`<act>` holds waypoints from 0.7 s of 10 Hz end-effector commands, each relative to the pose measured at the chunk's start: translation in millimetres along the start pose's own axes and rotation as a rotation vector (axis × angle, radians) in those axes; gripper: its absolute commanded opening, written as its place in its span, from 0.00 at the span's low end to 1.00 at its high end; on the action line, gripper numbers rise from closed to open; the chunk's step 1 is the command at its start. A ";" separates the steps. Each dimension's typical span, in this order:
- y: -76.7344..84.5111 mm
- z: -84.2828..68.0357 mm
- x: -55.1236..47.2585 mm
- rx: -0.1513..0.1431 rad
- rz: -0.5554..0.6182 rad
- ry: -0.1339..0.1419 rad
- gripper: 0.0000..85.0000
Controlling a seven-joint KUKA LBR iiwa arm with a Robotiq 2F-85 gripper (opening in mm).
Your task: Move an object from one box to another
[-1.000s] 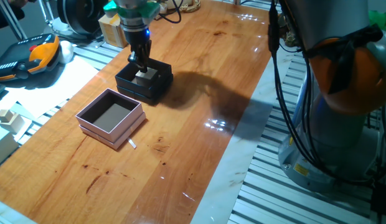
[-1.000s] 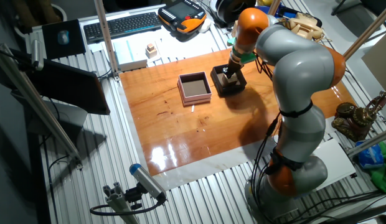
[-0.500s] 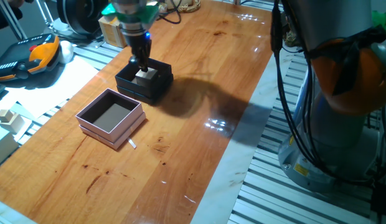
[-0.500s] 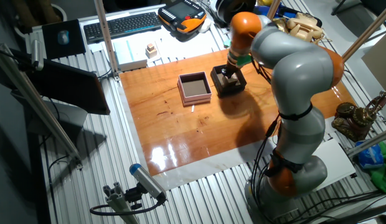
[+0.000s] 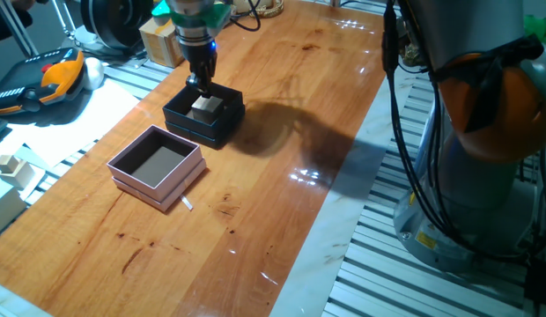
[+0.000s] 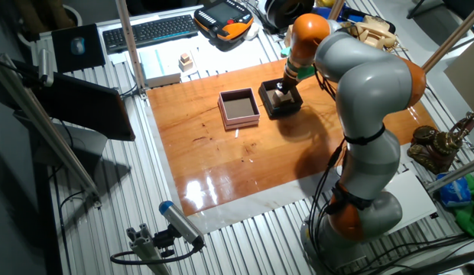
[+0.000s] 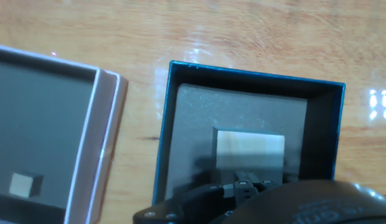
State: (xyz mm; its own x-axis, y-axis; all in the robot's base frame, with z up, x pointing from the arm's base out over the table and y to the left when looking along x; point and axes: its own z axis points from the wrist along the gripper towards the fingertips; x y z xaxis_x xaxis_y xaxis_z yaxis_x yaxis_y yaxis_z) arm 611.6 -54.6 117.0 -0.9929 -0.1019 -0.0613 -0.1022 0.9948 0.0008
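A small smooth wooden cube sits on the flat grey floor of the square black box. The gripper hangs right above it; I cannot tell if it is open. The pink box stands beside.

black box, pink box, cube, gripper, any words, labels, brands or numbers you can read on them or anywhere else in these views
None can be read in any view.
The black box, pink box and cube show bare surfaces with no print.
The gripper shows no legible marking.
The keyboard and the orange handheld device behind the table may carry characters, but they are too small and blurred to read.
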 end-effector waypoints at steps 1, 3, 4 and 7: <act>-1.2 -0.5 -0.5 0.006 0.014 -0.006 0.40; -2.4 0.0 -1.4 0.023 0.016 -0.029 0.60; -2.6 1.4 -2.6 0.030 0.005 -0.036 0.80; -10.4 4.2 -8.2 0.028 -0.021 -0.041 0.80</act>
State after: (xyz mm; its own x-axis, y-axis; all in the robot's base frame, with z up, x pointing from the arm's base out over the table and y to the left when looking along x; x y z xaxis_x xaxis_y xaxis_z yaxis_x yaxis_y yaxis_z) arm 621.1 -64.1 113.2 -0.9872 -0.1233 -0.1016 -0.1210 0.9922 -0.0292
